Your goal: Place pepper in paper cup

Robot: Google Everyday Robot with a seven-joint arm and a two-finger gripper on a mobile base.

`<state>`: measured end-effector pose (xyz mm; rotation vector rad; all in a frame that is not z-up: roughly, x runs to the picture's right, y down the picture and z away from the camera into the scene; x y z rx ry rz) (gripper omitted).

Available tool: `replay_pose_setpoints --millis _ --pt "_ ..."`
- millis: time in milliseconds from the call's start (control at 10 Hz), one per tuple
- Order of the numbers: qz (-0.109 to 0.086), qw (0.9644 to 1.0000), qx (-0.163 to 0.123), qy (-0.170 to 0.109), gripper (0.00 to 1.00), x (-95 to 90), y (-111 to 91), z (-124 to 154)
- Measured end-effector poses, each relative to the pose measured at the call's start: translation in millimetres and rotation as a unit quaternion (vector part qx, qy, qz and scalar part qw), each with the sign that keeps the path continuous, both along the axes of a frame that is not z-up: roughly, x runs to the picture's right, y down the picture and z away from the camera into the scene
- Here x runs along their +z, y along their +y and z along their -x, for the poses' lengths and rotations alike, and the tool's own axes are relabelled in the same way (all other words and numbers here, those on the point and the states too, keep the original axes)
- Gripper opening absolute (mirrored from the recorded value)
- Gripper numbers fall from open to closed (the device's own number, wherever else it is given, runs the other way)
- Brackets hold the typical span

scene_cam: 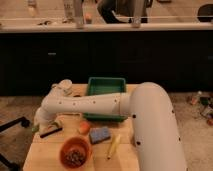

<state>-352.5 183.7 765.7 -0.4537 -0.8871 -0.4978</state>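
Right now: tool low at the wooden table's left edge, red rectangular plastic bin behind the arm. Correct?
Not quite. The camera view shows the rectangular plastic bin is green, not red. The tool is indeed low at the wooden table's left edge.

The robot's white arm (150, 125) rises as a thick, rounded link from the bottom right of the view, over the right edge of the surface (47, 155), and bends at an elbow above its far right part. From there a slimmer forearm (85, 104), dotted with small dark holes, reaches leftward almost level across the far half of the surface. Near the left edge it curves down through the wrist (44, 114). The white claw (49, 131) hangs low over the surface at that left edge, about midway between the near and far corners.
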Motion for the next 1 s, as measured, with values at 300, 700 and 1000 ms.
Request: replay_pose_setpoints --millis 300,700,1000 --pt "0.025 0.9989 0.035 -0.018 0.0 23.0 -11.1 -2.4" --pt "0.023 0.999 0.038 -0.003 0.0 24.9 -23.0 -4.0" --pt "0.022 0.999 0.038 0.001 0.0 24.6 -24.4 -3.7"
